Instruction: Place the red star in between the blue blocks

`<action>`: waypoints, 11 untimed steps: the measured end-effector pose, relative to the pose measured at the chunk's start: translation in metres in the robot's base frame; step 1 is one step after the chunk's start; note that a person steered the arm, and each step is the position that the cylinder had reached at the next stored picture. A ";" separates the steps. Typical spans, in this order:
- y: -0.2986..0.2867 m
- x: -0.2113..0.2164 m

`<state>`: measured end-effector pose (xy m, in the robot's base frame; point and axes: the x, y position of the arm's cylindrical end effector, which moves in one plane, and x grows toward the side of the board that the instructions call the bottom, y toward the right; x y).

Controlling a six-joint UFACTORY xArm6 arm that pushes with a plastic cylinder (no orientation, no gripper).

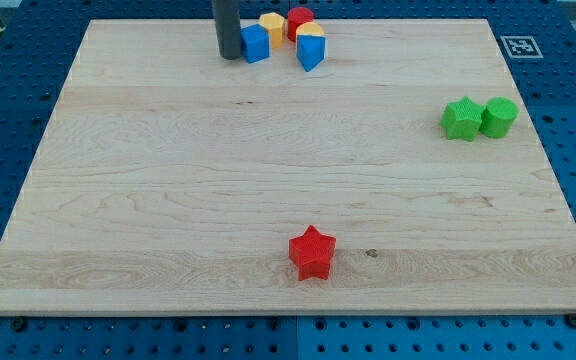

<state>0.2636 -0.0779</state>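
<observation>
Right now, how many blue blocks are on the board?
2, both near the view's top: one blue block right beside my tip, the other blue block further right. None seems hidden.

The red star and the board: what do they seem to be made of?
Red star: probably moulded or printed plastic; the colour is uniform and matte, the edges crisp, with only a faint sheen. Board: wood, pale and unvarnished-looking; long grain lines and a small dark knot show.

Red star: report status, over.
My tip at the view's top, just left of the blue cube. Red star alone near the view's bottom, far from both blue blocks. Nothing between.
</observation>
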 end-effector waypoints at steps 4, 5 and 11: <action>-0.019 0.172; -0.019 0.255; 0.102 0.340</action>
<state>0.6035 0.0243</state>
